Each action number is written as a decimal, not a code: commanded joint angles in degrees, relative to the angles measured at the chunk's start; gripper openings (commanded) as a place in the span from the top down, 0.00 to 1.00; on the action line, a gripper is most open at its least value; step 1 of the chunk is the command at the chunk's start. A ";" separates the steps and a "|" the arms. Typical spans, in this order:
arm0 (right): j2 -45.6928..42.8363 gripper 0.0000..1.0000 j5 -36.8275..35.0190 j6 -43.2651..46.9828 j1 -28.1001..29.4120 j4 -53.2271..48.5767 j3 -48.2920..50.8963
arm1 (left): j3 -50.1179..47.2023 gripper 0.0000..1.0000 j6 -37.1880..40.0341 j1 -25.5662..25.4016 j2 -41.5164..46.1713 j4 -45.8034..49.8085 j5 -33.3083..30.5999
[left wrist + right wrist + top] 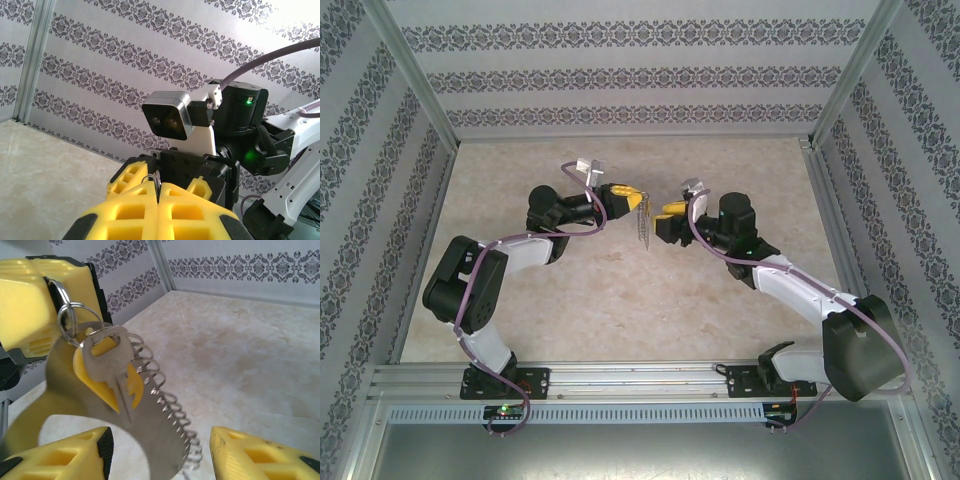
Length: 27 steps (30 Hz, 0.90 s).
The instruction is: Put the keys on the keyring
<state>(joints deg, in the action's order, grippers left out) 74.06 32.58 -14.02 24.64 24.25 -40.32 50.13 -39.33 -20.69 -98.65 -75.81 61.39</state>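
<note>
Keyring (60,385) hangs in the air just below the left claw (157,200). It is a grey oval loop with a silvery coil of chain (167,410) running down the side turned away from that claw. The left claw is clenched tight on a small wire ring (67,315) at the top of the bundle, and a sliver of the wire pokes out between its yellow pads in the left wrist view. The key (112,372) dangles from that same small ring, right under the left claw, lying flat against the loop. The wire appears to pass through the key's head, but I cannot tell whether the key sits on the grey loop itself. The right claw (160,455) faces the left claw from just beside it. It is released, with its fingers spread either side of the loop and touching nothing. The whole bundle hangs above the table (240,355).

The bundle looks light, and each piece is hard and stiff, yet the pieces are loosely linked, so a nudge will likely set it swinging and twisting. The key is thin and smooth and probably slippery, so it is best pinched flat across its head. The loop should be held across its broad band, away from the floppy chain.
</note>
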 commanded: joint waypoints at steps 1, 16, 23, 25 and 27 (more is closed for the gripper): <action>0.90 0.46 0.64 0.24 0.91 2.58 -1.40 | -0.81 1.00 -1.34 -0.52 0.82 -5.31 0.05; 3.68 0.43 -0.50 0.66 2.25 2.48 -4.59 | -0.12 1.00 -1.96 -0.71 0.26 -5.00 0.66; 6.16 0.54 0.89 0.89 2.25 2.41 -6.50 | 0.30 1.00 -2.25 -0.80 0.04 -5.20 0.75; 6.18 0.58 1.41 1.05 2.35 2.05 -6.38 | 0.36 1.00 -2.24 -0.85 0.04 -5.15 0.75; 5.84 0.65 2.12 1.57 2.34 1.36 -6.25 | 0.32 1.00 -2.19 -0.88 0.05 -5.14 0.63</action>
<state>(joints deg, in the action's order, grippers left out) 80.03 32.67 -13.34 26.15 25.08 -45.23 49.56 -40.86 -21.02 -98.65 -75.99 61.41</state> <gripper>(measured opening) 0.370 0.049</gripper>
